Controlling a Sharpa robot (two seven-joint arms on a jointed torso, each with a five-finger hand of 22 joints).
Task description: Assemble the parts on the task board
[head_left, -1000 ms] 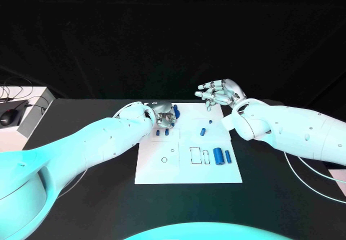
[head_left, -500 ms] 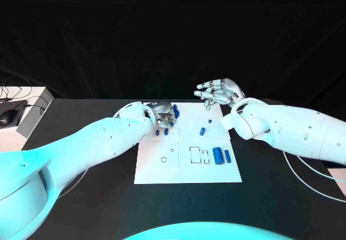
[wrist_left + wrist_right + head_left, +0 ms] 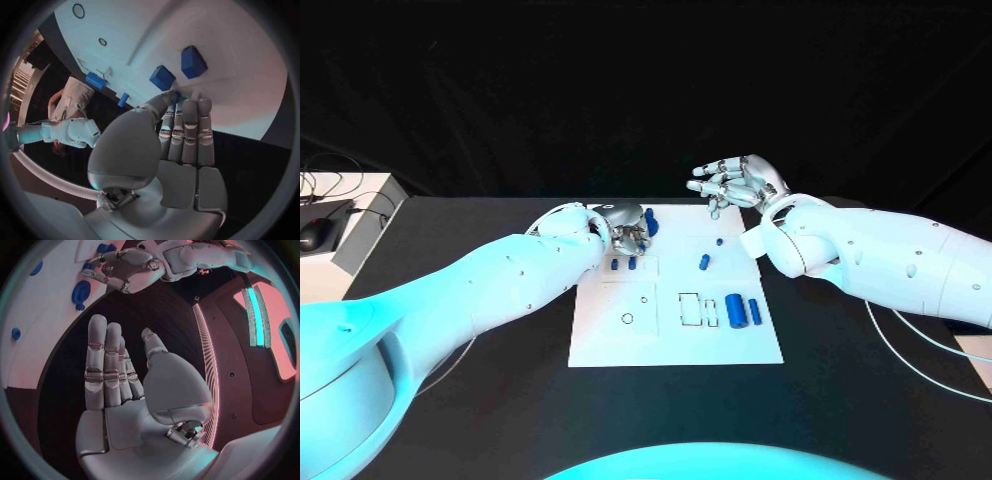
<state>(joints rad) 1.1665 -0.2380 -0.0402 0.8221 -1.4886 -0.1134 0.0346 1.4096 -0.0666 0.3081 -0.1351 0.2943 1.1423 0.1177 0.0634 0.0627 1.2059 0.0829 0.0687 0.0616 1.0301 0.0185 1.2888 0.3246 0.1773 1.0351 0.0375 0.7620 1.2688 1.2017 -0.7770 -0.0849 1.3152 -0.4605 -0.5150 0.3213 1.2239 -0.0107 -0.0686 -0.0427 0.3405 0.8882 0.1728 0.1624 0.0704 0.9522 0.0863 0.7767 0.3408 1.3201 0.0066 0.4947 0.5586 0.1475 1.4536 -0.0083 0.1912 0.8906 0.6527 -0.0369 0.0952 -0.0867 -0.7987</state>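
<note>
Head view: left hand (image 3: 627, 228) down on the far-left corner of the task board (image 3: 675, 340), fingers curled over the small blue parts (image 3: 623, 265) there, thumb and fingertips drawn close together; cannot tell here whether a piece is actually pinched. Right hand (image 3: 737, 184) raised off the board's far-right edge, fingers apart, holding nothing. Near the middle right, a large blue cylinder (image 3: 734, 308) lying beside a thinner blue rod (image 3: 756, 312), just beside the outlined slots.

Left wrist view: fingers (image 3: 186, 131) lying straight and side by side, tips pressed to the white board right against a blue block (image 3: 162, 78), a second blue block (image 3: 193, 61) just beyond; thumb closed in beside the nearer one. Looks like a small blue piece already held between thumb and fingertips.

Right wrist view: palm and fingers (image 3: 104, 365) spread and bare, waiting over the dark table.

Judged step: placing a further small blue piece beside the two already set. Next move calls for setting the held piece down beside the two blocks without nudging them
</note>
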